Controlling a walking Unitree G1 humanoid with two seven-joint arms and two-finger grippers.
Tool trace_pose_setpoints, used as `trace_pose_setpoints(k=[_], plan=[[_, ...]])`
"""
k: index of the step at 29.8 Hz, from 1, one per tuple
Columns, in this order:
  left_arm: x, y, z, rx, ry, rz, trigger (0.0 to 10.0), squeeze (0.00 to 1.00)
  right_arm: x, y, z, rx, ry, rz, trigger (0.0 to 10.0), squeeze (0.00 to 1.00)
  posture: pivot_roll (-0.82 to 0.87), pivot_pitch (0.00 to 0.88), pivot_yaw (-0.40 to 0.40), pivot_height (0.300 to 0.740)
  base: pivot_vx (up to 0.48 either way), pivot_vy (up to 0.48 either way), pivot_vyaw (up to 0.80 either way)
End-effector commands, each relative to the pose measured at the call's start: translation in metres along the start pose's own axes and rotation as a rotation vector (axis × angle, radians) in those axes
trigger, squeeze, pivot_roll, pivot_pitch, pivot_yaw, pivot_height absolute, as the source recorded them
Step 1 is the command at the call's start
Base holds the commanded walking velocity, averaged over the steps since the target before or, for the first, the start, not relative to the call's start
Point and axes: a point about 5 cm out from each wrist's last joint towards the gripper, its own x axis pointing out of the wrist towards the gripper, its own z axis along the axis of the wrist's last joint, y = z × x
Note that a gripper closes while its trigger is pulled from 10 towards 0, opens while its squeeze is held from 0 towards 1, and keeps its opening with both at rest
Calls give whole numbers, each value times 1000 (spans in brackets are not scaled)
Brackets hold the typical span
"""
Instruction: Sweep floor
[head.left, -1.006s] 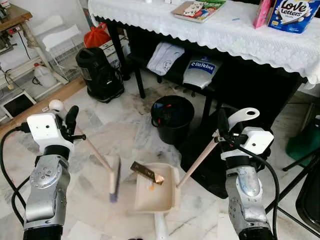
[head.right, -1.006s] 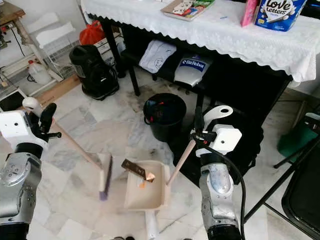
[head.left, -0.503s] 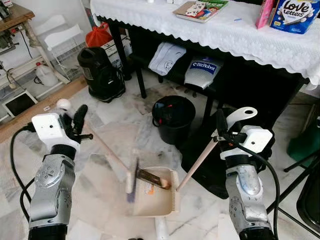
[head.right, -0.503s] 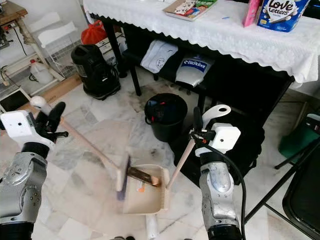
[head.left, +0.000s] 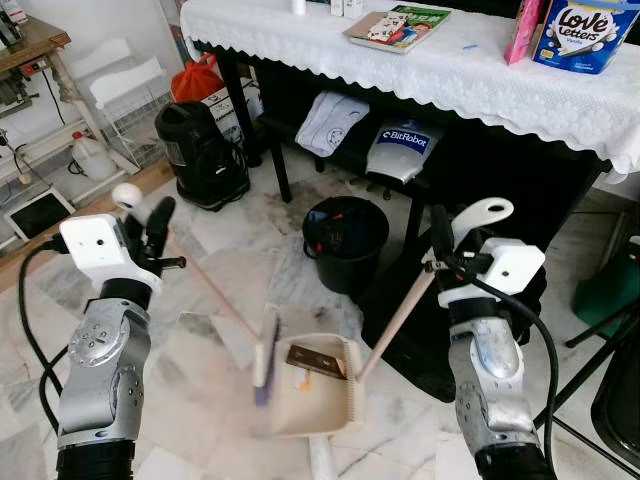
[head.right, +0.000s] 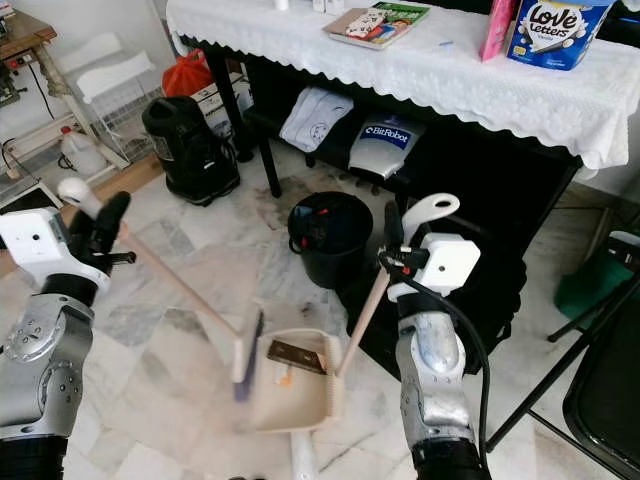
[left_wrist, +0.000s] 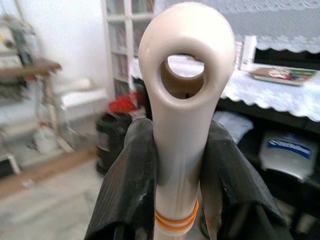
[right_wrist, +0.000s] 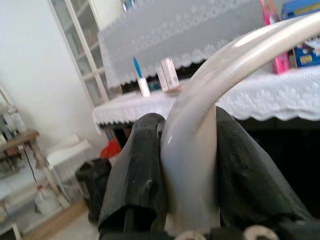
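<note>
Cream dustpan (head.left: 315, 400) on open marble floor (head.left: 200, 350), broom (head.left: 262, 352) at its left edge.

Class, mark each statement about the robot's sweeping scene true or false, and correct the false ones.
1. The left gripper is shut on the broom handle. True.
2. The brown wrapper lies on the bare floor. False: it lies in the dustpan.
3. The right gripper holds the dustpan's handle. True.
4. The black bin stands on the table. False: it stands on the floor, in front of the white-clothed table.
</note>
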Motion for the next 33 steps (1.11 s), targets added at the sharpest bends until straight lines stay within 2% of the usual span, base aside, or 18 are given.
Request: trace_pose_setpoints(k=[1,8,13,18,33], plan=[[-5,2,20,70,-102,10,10000,0,9,6,20,29,-91,3,10000,0,-44,0,98,740,0,0,0],[-19,-5,15,95,-100,32,10000,0,14,9,29,30,-118,-5,10000,0,-31,0,67,740,0,0,0],[-34,-10,14,124,-109,76,10000,0,16,3,42,51,-156,-68,10000,0,-20,0,53,740,0,0,0],[-32,-13,9,109,-102,98,10000,0,17,2,41,48,-153,-71,10000,0,-15,0,46,740,0,0,198],[-32,-23,3,102,-84,119,10000,0,29,10,44,38,-143,-39,10000,0,-23,0,38,740,0,0,788]])
